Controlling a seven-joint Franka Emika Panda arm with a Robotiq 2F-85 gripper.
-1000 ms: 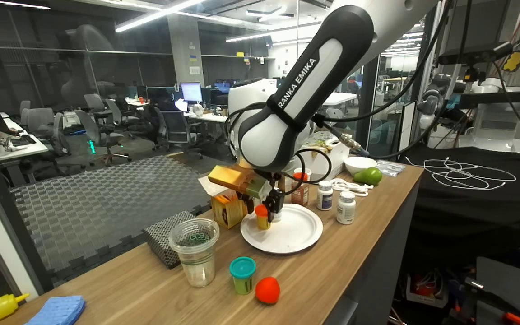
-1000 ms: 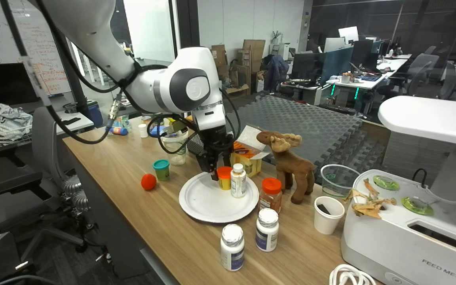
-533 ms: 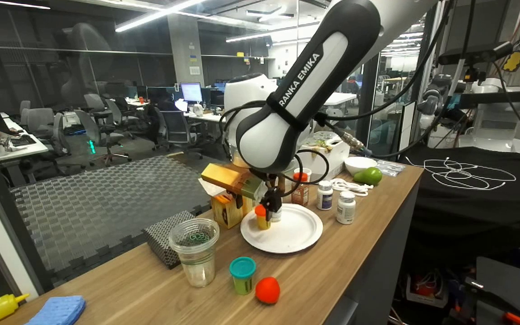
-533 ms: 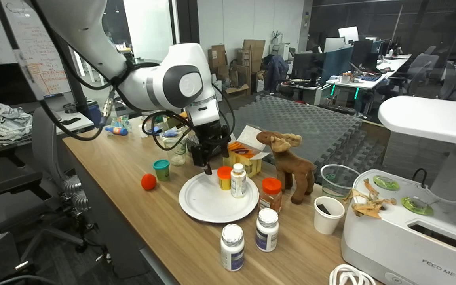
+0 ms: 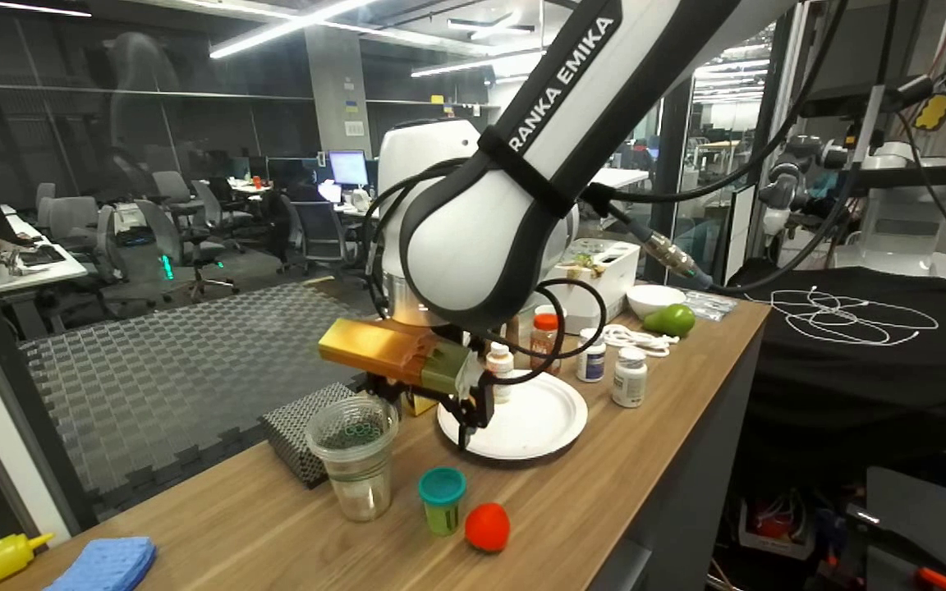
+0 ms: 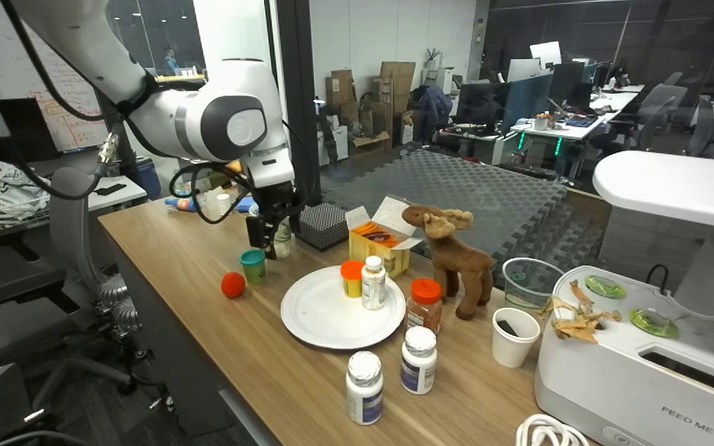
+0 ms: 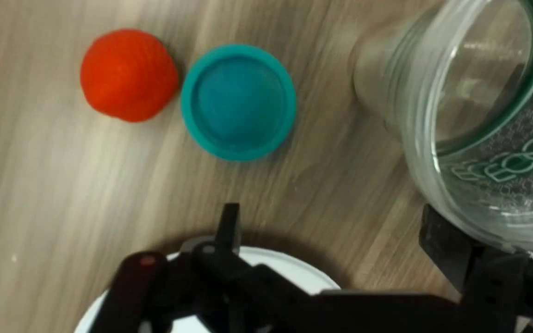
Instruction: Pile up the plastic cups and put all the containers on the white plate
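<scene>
My gripper (image 7: 331, 226) hangs open above the counter near the plate's edge, nothing between its fingers. On the white plate (image 6: 313, 319) stands a small container with an orange-red lid and yellow body (image 6: 352, 282); in an exterior view my gripper (image 5: 430, 419) hides it. The teal-lidded green container (image 7: 238, 102) stands upright on the counter, ahead of the fingers in the wrist view. A clear plastic cup (image 5: 354, 460) stands upright beside it; one finger (image 7: 447, 245) is close to its rim, contact cannot be told. Another clear cup (image 6: 529, 282) stands beyond the toy moose.
A white bottle (image 6: 374, 285) shares the plate. A red ball-like object (image 5: 487, 527) lies beside the teal container. Near the plate stand a red-lidded jar (image 6: 424, 303), two white bottles (image 6: 364, 390), a yellow box (image 6: 388, 251) and a toy moose (image 6: 462, 263). A dark mesh block (image 6: 323, 226) lies behind.
My gripper has opened wider and left the orange-lidded container standing on the plate. It has moved off toward the teal container and the near clear cup.
</scene>
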